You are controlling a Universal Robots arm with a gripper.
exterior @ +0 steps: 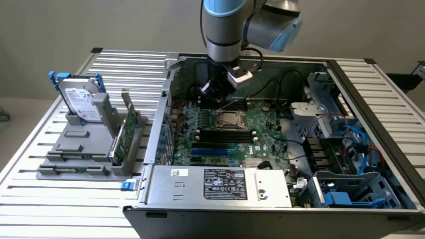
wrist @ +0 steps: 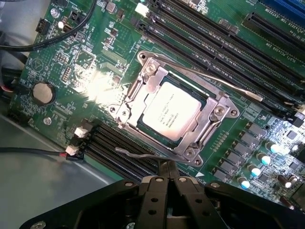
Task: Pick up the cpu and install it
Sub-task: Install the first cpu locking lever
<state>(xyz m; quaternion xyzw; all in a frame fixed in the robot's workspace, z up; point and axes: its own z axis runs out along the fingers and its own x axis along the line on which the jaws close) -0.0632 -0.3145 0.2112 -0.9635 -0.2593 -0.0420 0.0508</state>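
Slatted metal bench [exterior: 40, 199], open PC case [exterior: 378, 114] on it | wrist view gives you the cpu [wrist: 171, 112] lying in its socket [wrist: 152, 71] on the motherboard [wrist: 71, 57], print on its lid too faint to read | claw [wrist: 168, 167] with fingers pressed together, holding nothing, near the socket | exterior view adds the hard drive [exterior: 81, 102] racked on its left

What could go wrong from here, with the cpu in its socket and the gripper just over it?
1. The gripper hangs close to the thin wire lever beside the socket; a sideways move might snag or bend it.
2. The cpu lies inside the socket frame, but I cannot tell whether it is clamped, so a bump might shift it.
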